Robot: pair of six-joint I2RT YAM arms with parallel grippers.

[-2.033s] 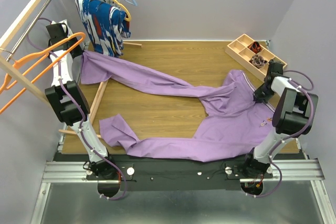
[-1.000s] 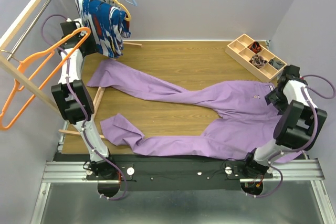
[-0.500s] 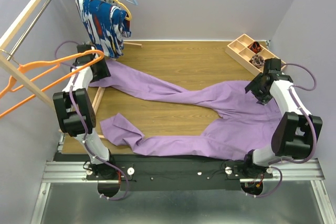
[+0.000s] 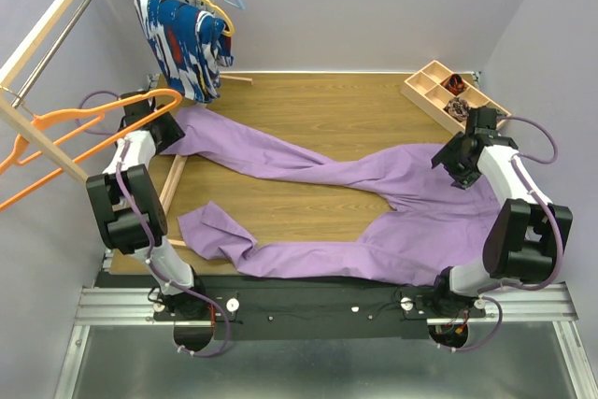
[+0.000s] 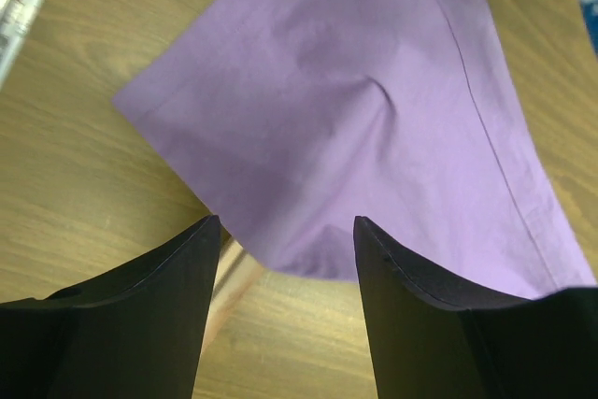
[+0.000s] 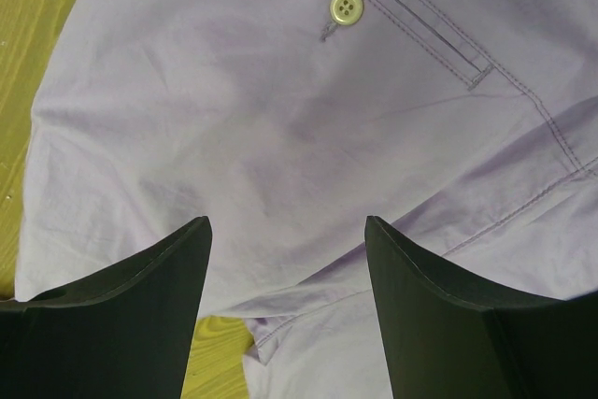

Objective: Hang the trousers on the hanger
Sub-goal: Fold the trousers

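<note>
The lilac trousers (image 4: 374, 193) lie spread flat on the wooden table, waist at the right and both legs running left. My left gripper (image 4: 163, 135) hovers open at the far leg's hem (image 5: 346, 109), with nothing between its fingers (image 5: 187, 296). My right gripper (image 4: 455, 163) is open just above the waist area, where a pale button (image 6: 347, 7) and a small striped tag show; its gap (image 6: 285, 231) holds nothing. The bright orange hanger (image 4: 103, 117) hangs on the rack at the left, above my left arm.
A wooden clothes rack (image 4: 56, 39) stands along the left, its base bar (image 4: 173, 184) lying on the table. A blue, white and red garment (image 4: 182, 44) hangs there beside other hangers. A compartmented wooden tray (image 4: 433, 84) sits at the back right.
The trousers have lain still for the last second. My left gripper has come down, back to the leg's hem. My right gripper came in from the table's right edge over the waist. The orange hanger swung.
</note>
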